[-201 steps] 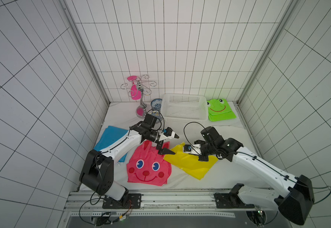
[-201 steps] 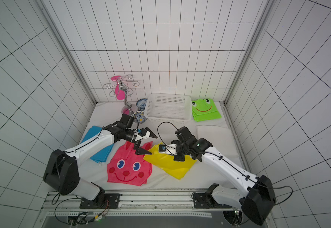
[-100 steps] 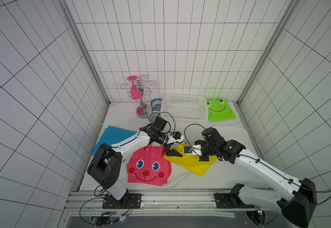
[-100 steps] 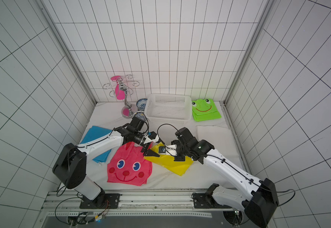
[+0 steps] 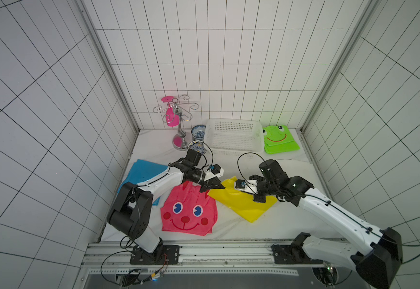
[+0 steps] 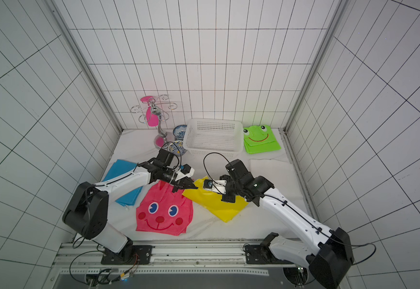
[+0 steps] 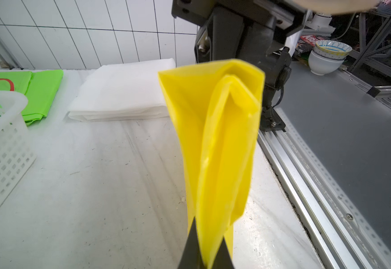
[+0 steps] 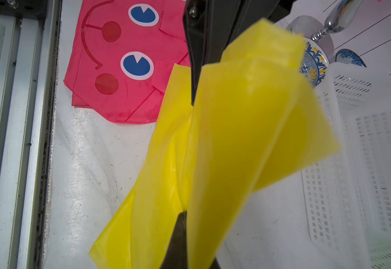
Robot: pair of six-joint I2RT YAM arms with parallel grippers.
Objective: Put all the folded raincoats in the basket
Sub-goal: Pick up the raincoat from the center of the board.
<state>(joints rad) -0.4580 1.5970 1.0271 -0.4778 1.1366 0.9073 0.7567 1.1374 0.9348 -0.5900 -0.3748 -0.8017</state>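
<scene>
Nearest the front rail, a pink raincoat (image 5: pixel 187 212) with a smiling face lies flat on the white worktop (image 5: pixel 291 225). Just beside it, toward the right arm, is the folded yellow raincoat (image 5: pixel 244 205). Both arms meet over it. The left tool (image 5: pixel 213 186) is closed tight on the corner next to the pink one. The right tool (image 5: pixel 258 198) is clamped on the opposite part. Both wrist views show yellow sheet pinched between dark fingers and raised there. I cannot tell whether the near corner touches the worktop. A blue raincoat (image 5: pixel 141 172) lies under the left arm. At the back wall stands the basket (image 5: pixel 231 121), well apart from the yellow raincoat. It sits between 2 patterned bowls (image 5: pixel 197 146) and a green raincoat (image 5: pixel 280 140). A metal stand (image 5: pixel 179 125) rises beside the bowls.
</scene>
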